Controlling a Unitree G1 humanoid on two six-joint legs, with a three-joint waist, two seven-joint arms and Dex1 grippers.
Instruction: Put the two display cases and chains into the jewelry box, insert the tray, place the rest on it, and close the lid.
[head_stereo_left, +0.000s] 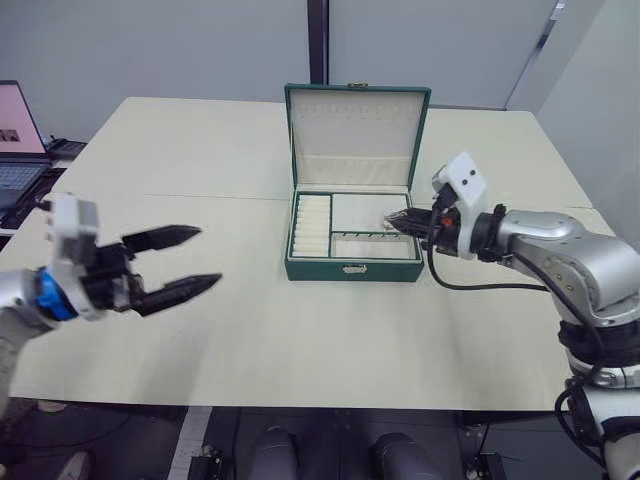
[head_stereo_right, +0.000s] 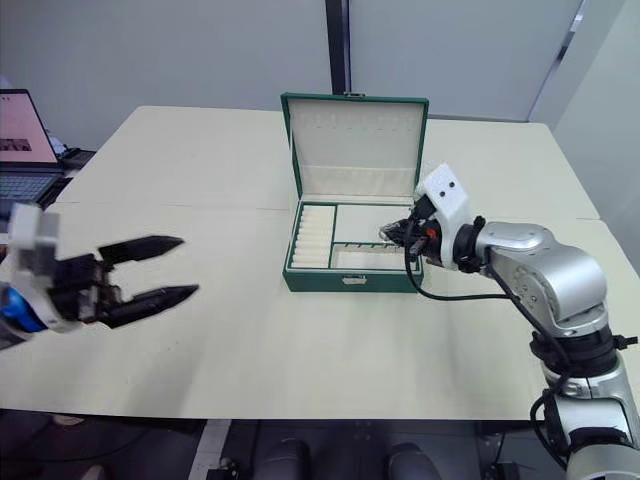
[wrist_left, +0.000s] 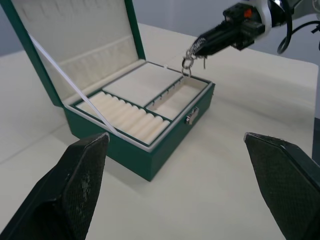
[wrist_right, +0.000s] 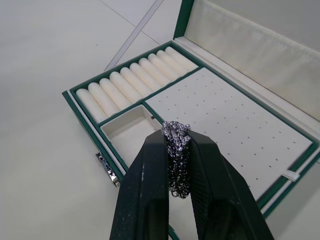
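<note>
The dark green jewelry box (head_stereo_left: 350, 268) stands open at the table's middle, its lid (head_stereo_left: 355, 125) upright behind it. The tray (head_stereo_left: 368, 210) sits in the box, with cream ring rolls (head_stereo_left: 312, 225) on its left. My right gripper (head_stereo_left: 392, 222) hovers just above the tray's right side, shut on a small bunch of silvery chain (wrist_right: 176, 145) that dangles over the small front compartment (wrist_right: 127, 132). My left gripper (head_stereo_left: 208, 256) hangs open and empty above the table, well to the left of the box. The two display cases are out of view.
A laptop (head_stereo_left: 18, 140) sits off the table's far left edge. A white ribbon (wrist_left: 70, 85) ties the lid to the box on its left side. A seam (head_stereo_left: 180, 196) crosses the tabletop behind my left gripper.
</note>
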